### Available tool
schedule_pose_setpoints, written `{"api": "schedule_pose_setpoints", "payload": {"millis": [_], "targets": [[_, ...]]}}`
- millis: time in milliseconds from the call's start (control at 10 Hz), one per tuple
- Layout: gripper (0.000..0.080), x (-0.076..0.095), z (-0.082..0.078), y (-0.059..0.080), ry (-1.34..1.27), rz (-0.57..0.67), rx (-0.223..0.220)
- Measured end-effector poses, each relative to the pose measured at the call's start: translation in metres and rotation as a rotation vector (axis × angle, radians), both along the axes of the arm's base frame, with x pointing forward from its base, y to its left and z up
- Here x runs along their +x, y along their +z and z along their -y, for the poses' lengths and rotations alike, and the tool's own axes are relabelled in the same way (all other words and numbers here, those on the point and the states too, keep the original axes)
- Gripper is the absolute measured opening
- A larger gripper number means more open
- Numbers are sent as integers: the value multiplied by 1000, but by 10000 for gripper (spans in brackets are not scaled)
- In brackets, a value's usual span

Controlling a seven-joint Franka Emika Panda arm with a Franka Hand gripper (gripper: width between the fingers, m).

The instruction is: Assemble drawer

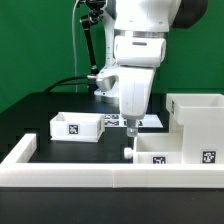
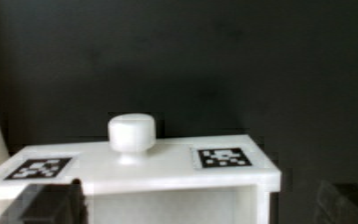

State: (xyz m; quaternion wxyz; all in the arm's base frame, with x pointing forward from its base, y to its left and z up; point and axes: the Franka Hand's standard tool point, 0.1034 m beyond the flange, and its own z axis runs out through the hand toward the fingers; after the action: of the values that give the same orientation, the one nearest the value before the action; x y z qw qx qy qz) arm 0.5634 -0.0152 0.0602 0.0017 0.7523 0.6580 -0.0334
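Note:
A white drawer box [image 2: 158, 170] with two marker tags and a short white knob [image 2: 133, 133] on its front lies right under my gripper [image 2: 190, 208]. The dark fingertips [image 2: 34, 205] stand wide apart, the left one over the box and the right one beyond its right side, and do not touch it, so the gripper is open and empty. In the exterior view the gripper [image 1: 130, 128] hangs just above the knob [image 1: 129, 152] of that box [image 1: 165, 150]. The larger white drawer housing [image 1: 197, 115] stands at the exterior view's right, against the box.
A small open white box [image 1: 78, 125] with a tag sits at the exterior view's left. The marker board [image 1: 148, 120] lies behind the gripper. A white barrier wall [image 1: 100, 177] runs along the front and left of the black table.

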Motion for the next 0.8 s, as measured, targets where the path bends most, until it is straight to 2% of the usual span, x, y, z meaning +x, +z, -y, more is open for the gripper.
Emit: {"api": "schedule_pose_setpoints", "payload": {"millis": [100,200,300,600,800], "targets": [[649,0,4,-2,37,-5,18],[649,0,16,-9,35,-11,62],[649,4,22,-15,33,-12,78],[649,16,26,-26,3,-8,196],[649,14,18,-33,-10,-10,259]]}}
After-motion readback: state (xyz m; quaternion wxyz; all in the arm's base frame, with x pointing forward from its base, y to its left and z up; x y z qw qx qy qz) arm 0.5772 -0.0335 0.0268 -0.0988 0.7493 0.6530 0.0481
